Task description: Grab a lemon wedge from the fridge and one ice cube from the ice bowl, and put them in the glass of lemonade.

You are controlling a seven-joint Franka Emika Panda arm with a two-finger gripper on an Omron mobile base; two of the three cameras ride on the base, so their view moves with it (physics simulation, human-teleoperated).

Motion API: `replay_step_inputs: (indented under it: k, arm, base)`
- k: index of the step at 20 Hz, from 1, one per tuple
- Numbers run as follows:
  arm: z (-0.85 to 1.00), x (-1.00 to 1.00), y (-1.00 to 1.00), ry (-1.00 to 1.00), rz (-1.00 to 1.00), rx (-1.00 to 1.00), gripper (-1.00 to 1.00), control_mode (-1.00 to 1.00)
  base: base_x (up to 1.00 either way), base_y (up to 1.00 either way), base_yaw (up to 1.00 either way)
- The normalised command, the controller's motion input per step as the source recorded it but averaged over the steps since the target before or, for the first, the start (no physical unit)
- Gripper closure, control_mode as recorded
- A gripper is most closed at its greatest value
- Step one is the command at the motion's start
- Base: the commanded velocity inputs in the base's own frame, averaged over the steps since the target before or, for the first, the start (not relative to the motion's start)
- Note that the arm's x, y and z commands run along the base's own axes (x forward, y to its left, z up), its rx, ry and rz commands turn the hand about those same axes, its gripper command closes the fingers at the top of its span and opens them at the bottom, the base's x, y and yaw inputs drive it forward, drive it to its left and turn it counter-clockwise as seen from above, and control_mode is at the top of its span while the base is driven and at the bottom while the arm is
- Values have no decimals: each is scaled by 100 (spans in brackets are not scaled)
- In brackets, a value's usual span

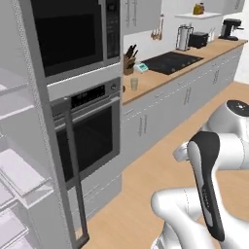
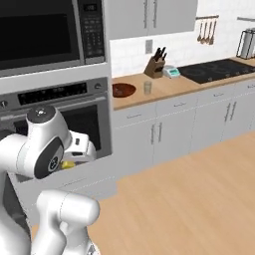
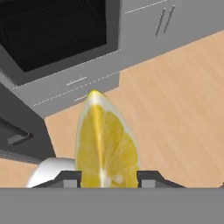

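The two fingertips (image 3: 70, 177) press against either side of the lemon wedge (image 3: 106, 144), so the gripper (image 3: 108, 178) is closed on it; the wedge stands upright between them, cut face toward the camera; beyond the fingers lies the wood floor (image 3: 175, 109), then the oven (image 3: 57, 35); in the right base view, on the counter (image 2: 164, 89), the ice bowl (image 2: 123, 90) sits near the glass of lemonade (image 2: 147, 87).

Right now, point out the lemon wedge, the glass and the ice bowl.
lemon wedge (image 3: 106, 144): hand view, cut yellow face between the fingertips.
glass (image 2: 147, 87): right base view, clear side wall.
ice bowl (image 2: 123, 90): right base view, dark brown inside.
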Motion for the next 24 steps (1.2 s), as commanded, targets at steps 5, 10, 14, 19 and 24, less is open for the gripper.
replay_step_inputs:
  k: [5, 10, 14, 19, 24]
  arm:
    - [0, 0, 0, 0, 0, 0, 100, 100]
    - [0, 0, 0, 0, 0, 0, 100, 100]
    - [0, 0, 0, 0, 0, 0, 100, 100]
    - [0, 0, 0, 0, 0, 0, 100, 100]
    - [0, 0, 0, 0, 0, 0, 100, 100]
  base:
    - [100, -37, 15]
    - [100, -31, 17]
    - [100, -59, 41]
    - [89, -67, 45]
    - [57, -70, 30]
